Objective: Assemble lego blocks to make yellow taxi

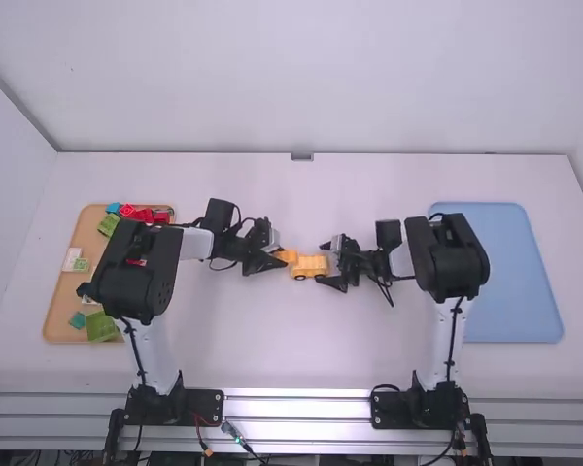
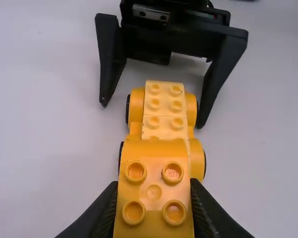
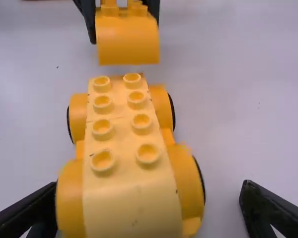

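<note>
At left, the tray (image 1: 66, 296) holds red and green blocks (image 1: 102, 327). Next, the left jaws (image 2: 154, 196) are closed on a yellow-orange block (image 3: 128, 42), held near the end of the car (image 3: 121, 129). The car stands mid-surface (image 1: 301, 364) on its wheels, 8 studs bare on top. Right jaws (image 3: 149, 198) are spread around it, not gripping. Farther right lies the blue tray (image 1: 515, 282). The base looks done; the job seems past halfway, with at least this 1 block left to seat.
</note>
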Motion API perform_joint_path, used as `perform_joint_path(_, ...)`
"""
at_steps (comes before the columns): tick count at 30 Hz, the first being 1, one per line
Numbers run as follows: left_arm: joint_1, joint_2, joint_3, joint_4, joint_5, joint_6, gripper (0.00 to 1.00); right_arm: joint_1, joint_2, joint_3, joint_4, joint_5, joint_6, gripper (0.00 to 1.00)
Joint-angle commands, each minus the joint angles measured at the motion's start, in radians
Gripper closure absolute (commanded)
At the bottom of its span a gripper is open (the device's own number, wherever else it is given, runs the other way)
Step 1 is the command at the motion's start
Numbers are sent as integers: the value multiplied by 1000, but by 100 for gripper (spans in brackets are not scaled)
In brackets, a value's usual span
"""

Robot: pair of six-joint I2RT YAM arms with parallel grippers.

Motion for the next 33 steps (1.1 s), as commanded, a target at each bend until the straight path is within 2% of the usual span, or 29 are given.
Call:
perform_joint_path(1,-8,-43,6,-13,16,-6,98,5,27,31,-1,-44,-10,7)
perform_joint_path(6,-11,-45,6,-27,15,-6,98,4,29,47,-38,-58,-65,11)
perform_joint_path(12,-43,-50,6,-18,-61,-36,98,5,29,71,-134,-85,-145,22)
perform_joint_path(14,-60,-61,6,-11,-99,-70,98,5,29,80,-159,-88,-161,22)
perform_joint_path(16,-84,-79,6,-11,-117,-77,98,5,29,87,-172,-87,-161,11)
perform_joint_path(18,-90,-94,6,-11,-113,-78,98,5,29,93,-180,-91,-161,8)
perform_joint_path(22,-91,-110,6,-5,-114,-118,98,10,29,94,-180,-112,-183,8)
perform_joint_path(24,-95,-110,6,-5,-113,-137,98,23,29,94,-180,-102,-188,17)
perform_joint_path(25,-95,-110,6,-8,-113,-137,98,24,29,94,-180,-101,-188,17)
perform_joint_path(27,-95,-110,6,-9,-113,-137,98,32,29,94,-179,-99,-187,27)
perform_joint_path(28,-95,-110,6,-11,-113,-137,98,34,29,94,-178,-100,-187,28)
perform_joint_path(30,-113,-110,6,-7,-114,-137,98,39,29,94,-177,-97,-187,39)
perform_joint_path(33,-135,-110,6,-3,-116,-137,98,37,29,94,-179,-87,-178,44)
